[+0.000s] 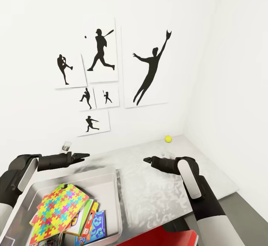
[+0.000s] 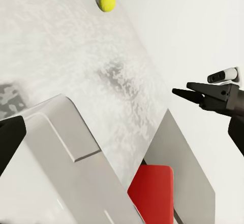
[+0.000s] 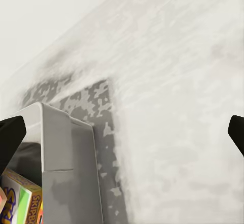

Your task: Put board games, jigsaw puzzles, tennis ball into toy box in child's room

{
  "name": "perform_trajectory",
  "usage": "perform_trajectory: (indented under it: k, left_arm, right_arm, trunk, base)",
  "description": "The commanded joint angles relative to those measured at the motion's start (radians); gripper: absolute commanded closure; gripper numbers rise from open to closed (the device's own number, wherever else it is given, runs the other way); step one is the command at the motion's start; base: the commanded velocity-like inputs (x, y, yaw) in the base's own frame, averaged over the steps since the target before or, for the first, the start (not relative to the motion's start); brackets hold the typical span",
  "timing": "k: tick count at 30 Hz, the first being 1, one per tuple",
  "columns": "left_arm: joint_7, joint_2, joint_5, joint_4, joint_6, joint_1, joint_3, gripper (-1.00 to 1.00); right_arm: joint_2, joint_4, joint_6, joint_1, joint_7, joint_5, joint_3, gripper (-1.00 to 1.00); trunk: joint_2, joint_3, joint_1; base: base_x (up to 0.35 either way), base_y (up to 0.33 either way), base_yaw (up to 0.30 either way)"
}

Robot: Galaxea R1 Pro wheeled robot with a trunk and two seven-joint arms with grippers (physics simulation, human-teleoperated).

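A two-armed robot faces the table in a child's room, with the grey toy box at about 7 o'clock in the head view already holding a jigsaw puzzle and board games. The tennis ball sits alone on the tabletop at about 4 o'clock, near the far corner where the walls meet, well apart from the box. The right gripper hovers over the bare tabletop, pointing toward the box, its fingertips spread wide apart; the left gripper hangs above the box's far rim, its fingertips likewise apart. Neither is seen carrying anything. The ball looks to be the remaining item: the right arm would best swing out toward the corner, keep its jaws wide, descend squarely over the ball and close gently, since a glancing touch could send it rolling.
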Motion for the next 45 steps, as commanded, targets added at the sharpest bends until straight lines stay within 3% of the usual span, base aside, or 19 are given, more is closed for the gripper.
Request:
perform_trajectory:
  k: [1,45]
  left_arm:
    - [-0.003,0.0,-0.001,0.0,0.004,-0.001,0.0,-1.0]
    - [-0.003,0.0,-0.001,0.0,0.004,-0.001,0.0,-1.0]
  right_arm:
    - [0.0,-0.001,0.003,-0.001,-0.01,-0.01,0.0,-1.0]
    - [0.0,-0.001,0.001,0.0,-0.009,-0.01,0.0,-1.0]
  trunk:
    - [-0.002,-0.002,0.001]
    - [-0.002,-0.002,0.001]
  base:
    - [0.012,0.0,0.013]
    - [0.038,0.005,0.014]
